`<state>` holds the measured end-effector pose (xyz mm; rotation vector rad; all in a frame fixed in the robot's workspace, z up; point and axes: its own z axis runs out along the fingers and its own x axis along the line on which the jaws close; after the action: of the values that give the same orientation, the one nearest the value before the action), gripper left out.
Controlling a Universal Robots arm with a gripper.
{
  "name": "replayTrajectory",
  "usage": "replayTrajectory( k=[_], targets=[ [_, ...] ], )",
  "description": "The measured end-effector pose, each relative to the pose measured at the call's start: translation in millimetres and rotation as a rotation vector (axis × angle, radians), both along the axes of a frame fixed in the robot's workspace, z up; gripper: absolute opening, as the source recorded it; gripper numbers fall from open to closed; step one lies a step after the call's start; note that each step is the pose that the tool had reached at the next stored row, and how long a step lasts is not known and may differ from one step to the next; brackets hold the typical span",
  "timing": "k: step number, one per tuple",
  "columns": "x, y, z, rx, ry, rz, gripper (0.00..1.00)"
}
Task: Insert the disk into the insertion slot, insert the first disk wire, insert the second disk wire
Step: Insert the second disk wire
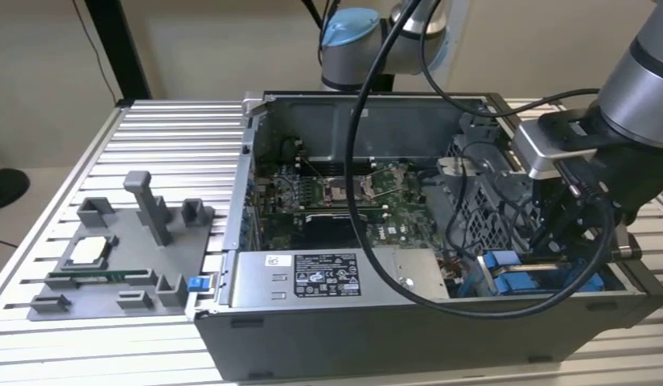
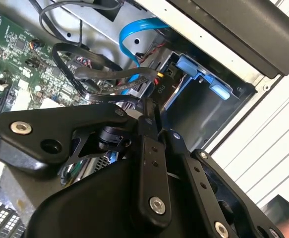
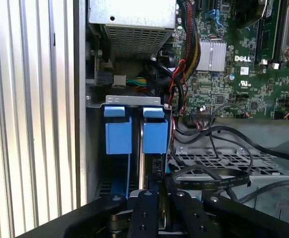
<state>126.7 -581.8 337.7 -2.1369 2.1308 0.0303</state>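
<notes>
1. The gripper (image 3: 162,197) is hanging low in the case's corner, its fingers pressed nearly together; anything between them is hidden.
2. Just beyond it, the disk (image 3: 155,136) is sitting on edge in the insertion slot (image 3: 134,100), with its blue carrier tab showing at the mouth.
3. Judging from this, a wire step is in hand. It calls for keeping the plug square to the disk's edge, pushing straight, and steering clear of the loose black wires (image 3: 208,181).
4. The second wrist view is showing a blue cable (image 2: 134,29) looping above the bay, while the exterior view is showing the power supply (image 1: 310,277) beside it.
</notes>
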Motion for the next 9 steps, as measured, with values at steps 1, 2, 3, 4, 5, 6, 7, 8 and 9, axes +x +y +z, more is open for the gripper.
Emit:
replayTrajectory(
  k=[1,2,3,4,5,6,7,8,9],
  targets=[
    [0.0,0.0,0.0,0.0,0.0,-0.001,0.0],
    [0.0,0.0,0.0,0.0,0.0,-0.002,0.0],
    [0.0,0.0,0.0,0.0,0.0001,-0.004,0.0],
    [0.0,0.0,0.0,0.0,0.0001,-0.007,0.0],
    [0.1,0.0,0.0,0.0001,0.0001,-0.009,0.0],
    [0.1,0.0,0.0,0.0,0.0002,-0.012,0.0],
    [0.0,0.0,0.0,0.0,0.0003,-0.016,0.0],
    [0.0,0.0,0.0,0.0001,0.0004,-0.02,0.0],
    [0.0,0.0,0.1,0.0,0.0005,-0.025,0.0]
  ],
)
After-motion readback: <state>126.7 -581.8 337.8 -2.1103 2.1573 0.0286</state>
